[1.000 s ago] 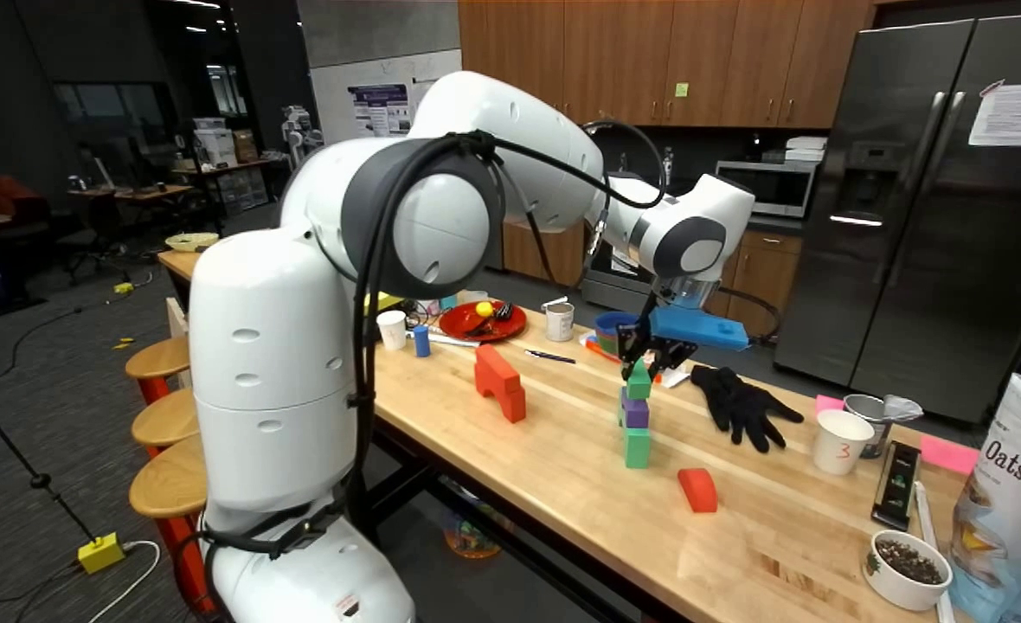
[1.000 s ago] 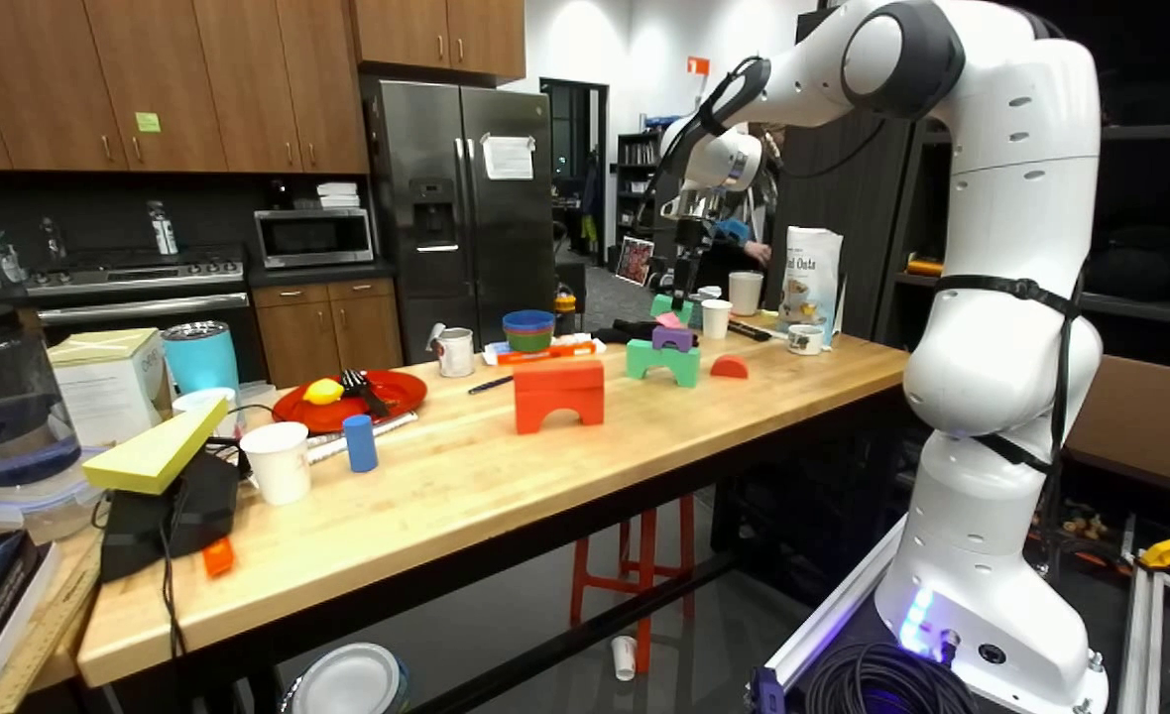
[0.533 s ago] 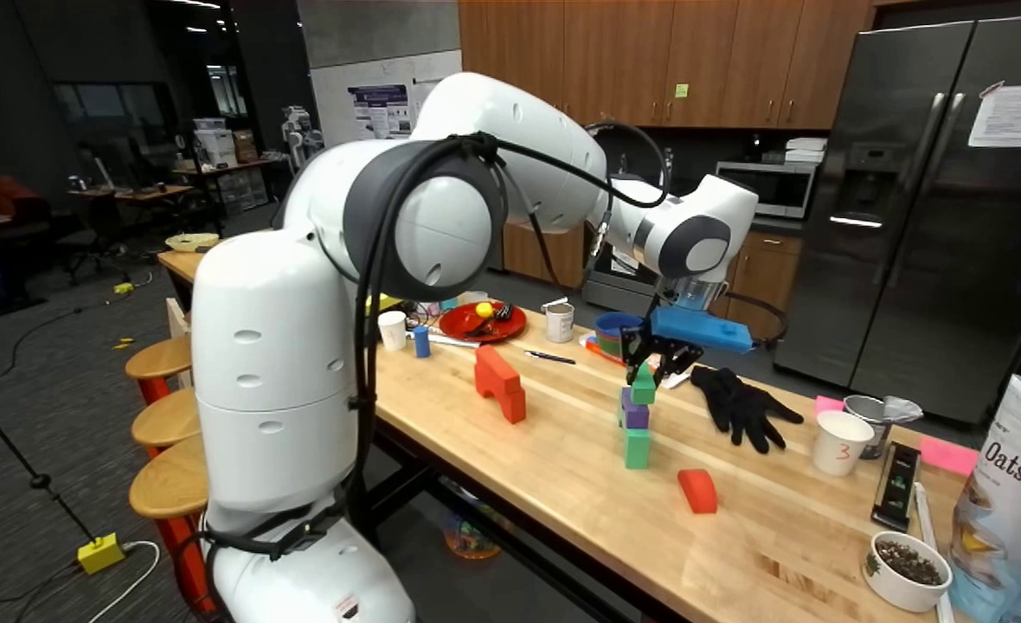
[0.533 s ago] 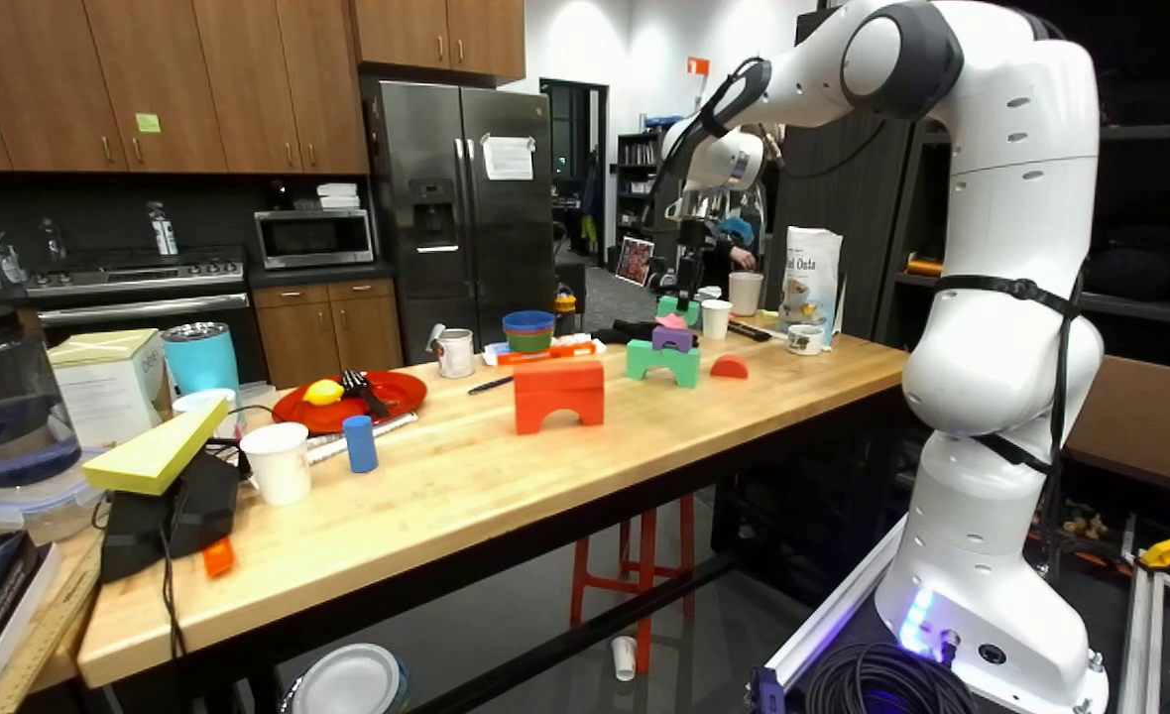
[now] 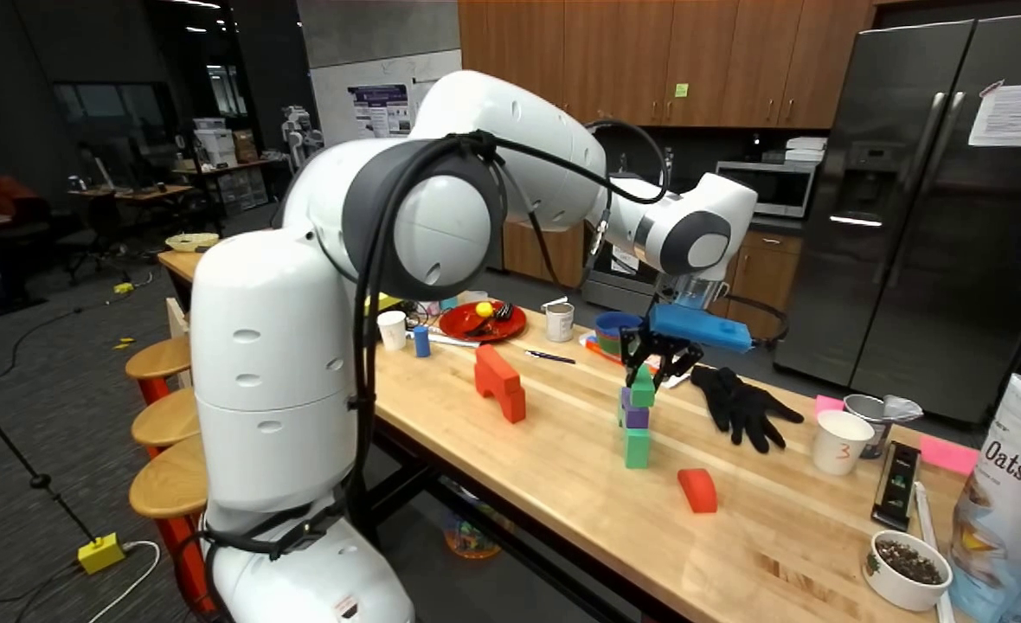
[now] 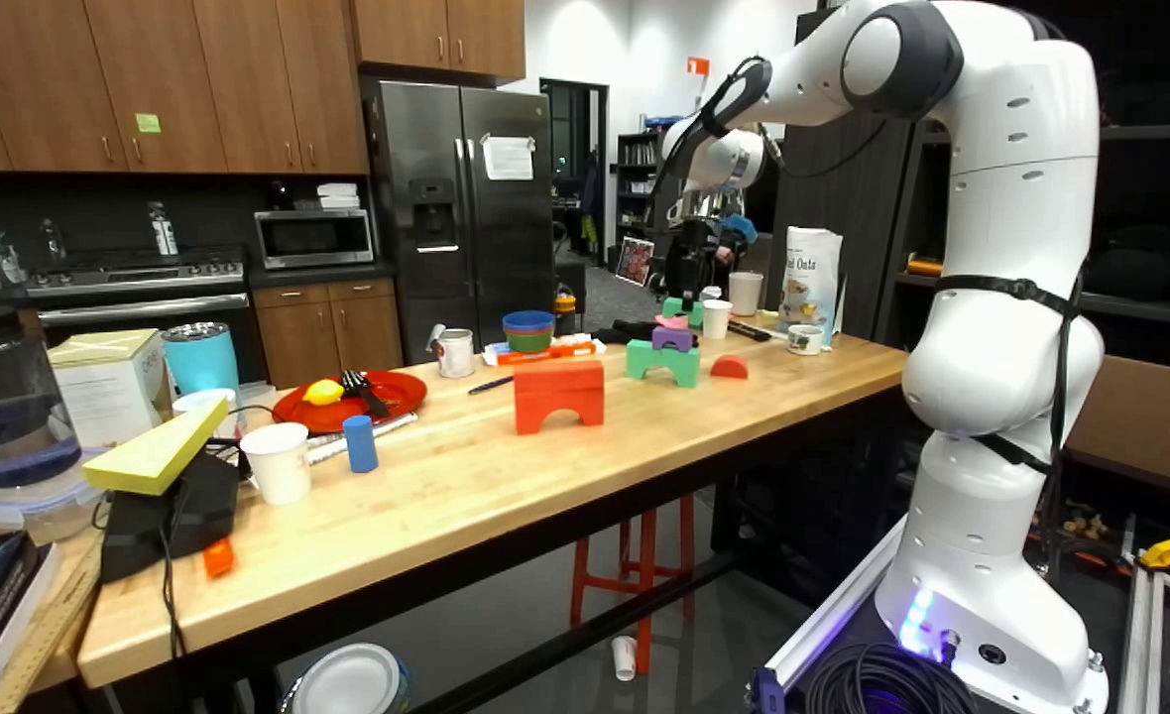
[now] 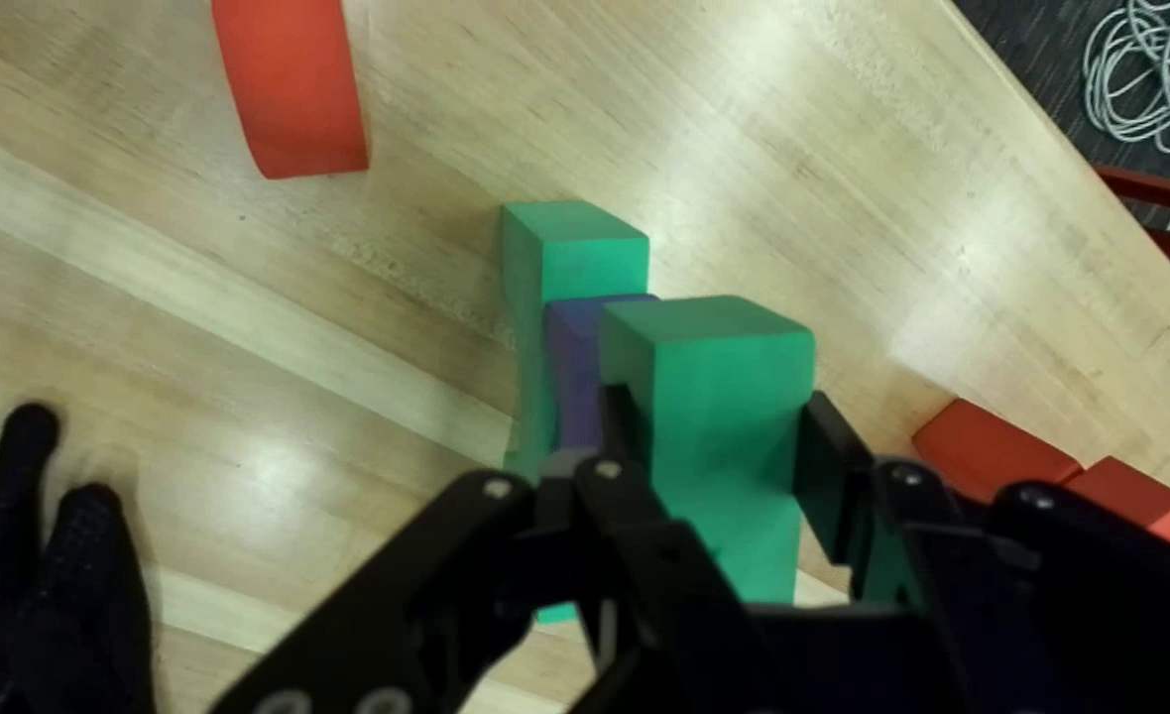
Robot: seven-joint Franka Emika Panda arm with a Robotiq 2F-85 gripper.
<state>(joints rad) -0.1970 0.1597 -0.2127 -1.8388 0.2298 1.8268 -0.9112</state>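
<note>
My gripper point(image 7: 719, 416) is shut on a green block point(image 7: 729, 466), with one finger point(image 7: 833, 476) on each side of it. In an exterior view the gripper point(image 5: 645, 375) holds this green block point(image 5: 642, 394) over a purple block point(image 5: 636, 415). The purple block stands on a green arch block point(image 6: 664, 363), which rests on the table. In the wrist view the purple block point(image 7: 575, 382) and the green arch point(image 7: 595, 268) lie below and left of the held block, partly covered by it and by the left finger. Whether the held block touches the purple one is unclear.
A red half-round block point(image 5: 698, 491) and a red arch block point(image 5: 500, 385) lie on the wooden table either side of the stack. A black glove point(image 5: 735, 407), nested bowls point(image 6: 528, 331), a paper cup point(image 5: 841, 441) and an oats bag point(image 5: 1008, 484) stand around.
My gripper and the green block in it have shifted slightly right in both exterior views, and a little lower in one. The purple block and green arch have not moved.
</note>
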